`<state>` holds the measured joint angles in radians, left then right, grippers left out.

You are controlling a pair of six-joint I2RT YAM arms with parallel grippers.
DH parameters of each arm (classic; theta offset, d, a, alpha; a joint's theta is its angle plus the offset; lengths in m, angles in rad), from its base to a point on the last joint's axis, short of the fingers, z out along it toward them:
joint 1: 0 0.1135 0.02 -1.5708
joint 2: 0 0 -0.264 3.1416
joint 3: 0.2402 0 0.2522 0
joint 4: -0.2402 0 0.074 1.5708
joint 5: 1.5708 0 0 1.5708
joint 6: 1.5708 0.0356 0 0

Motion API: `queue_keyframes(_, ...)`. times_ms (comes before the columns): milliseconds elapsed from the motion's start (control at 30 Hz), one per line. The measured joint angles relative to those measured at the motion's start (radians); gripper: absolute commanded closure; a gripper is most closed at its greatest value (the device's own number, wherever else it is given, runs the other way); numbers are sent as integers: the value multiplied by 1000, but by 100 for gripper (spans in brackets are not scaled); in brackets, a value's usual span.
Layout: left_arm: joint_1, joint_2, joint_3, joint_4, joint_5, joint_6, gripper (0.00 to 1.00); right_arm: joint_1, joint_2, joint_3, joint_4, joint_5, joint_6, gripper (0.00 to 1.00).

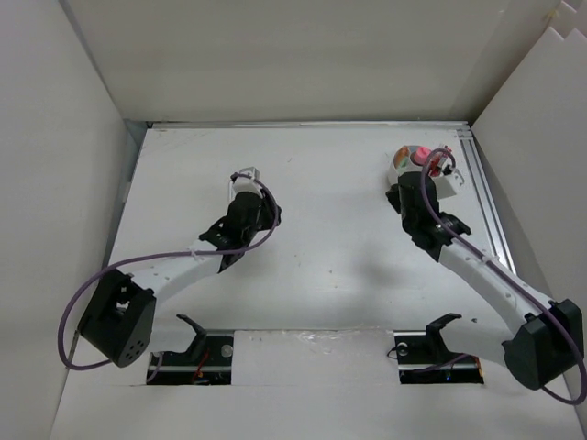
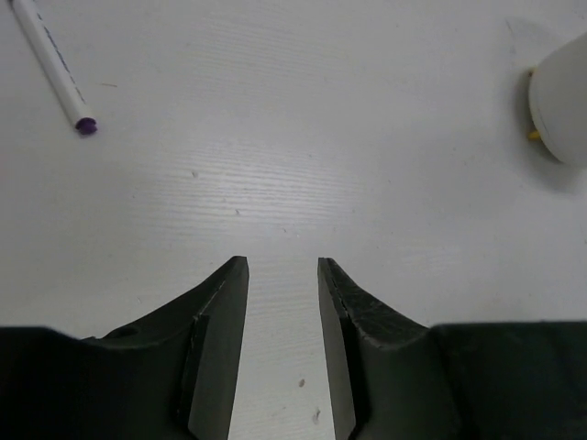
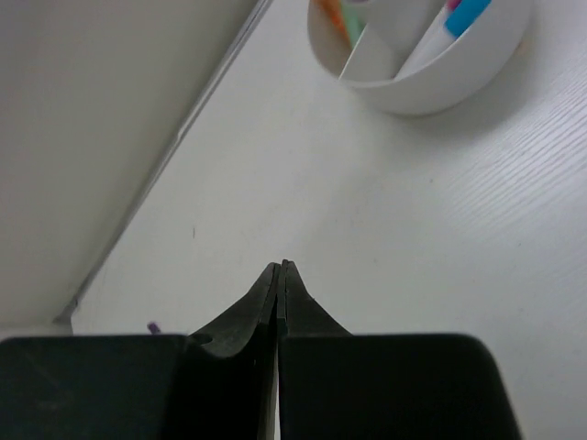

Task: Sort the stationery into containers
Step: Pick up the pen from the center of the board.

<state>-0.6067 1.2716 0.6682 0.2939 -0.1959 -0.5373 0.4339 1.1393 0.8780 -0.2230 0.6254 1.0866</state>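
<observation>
Right gripper (image 3: 280, 268) pressed shut, empty, near divided white cup (image 3: 431, 96) with blue and orange stationery (image 3: 463, 16) inside. Left gripper (image 2: 282, 266) slightly parted, holding nothing; purple-tipped white pen (image 2: 53, 62) lying ahead, left.

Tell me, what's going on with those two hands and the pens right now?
Left hand open, empty. Right hand shut, empty, near the divided white cup. White pen, purple tip, loose on table ahead of left hand. Nothing blocking it.
</observation>
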Motion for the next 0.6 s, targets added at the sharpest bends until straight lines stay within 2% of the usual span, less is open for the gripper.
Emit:
queue_keyframes(100, 6, 77, 83, -45, -80, -16, 45, 45, -2, -10, 14, -76, -18, 85)
queue_keyframes(133, 13, 113, 120, -61, -97, -23, 39, 60, -3, -14, 22, -98, -20, 72)
queue_keyframes(167, 23, 151, 156, -74, -108, -29, 37, 74, -6, -24, 41, -118, -23, 67)
queue_keyframes(233, 58, 225, 219, -98, -115, -48, 37, 94, -14, -51, 68, -157, -29, 60)
queue_keyframes(433, 184, 381, 323, -172, -140, -82, 37, 111, 29, -61, 83, -257, -46, 60)
queue_keyframes(567, 196, 462, 418, -247, -185, -92, 39, 133, 39, -61, 83, -285, -53, 60)
queue_keyframes(600, 200, 480, 441, -256, -192, -92, 43, 137, 38, -60, 84, -286, -55, 60)
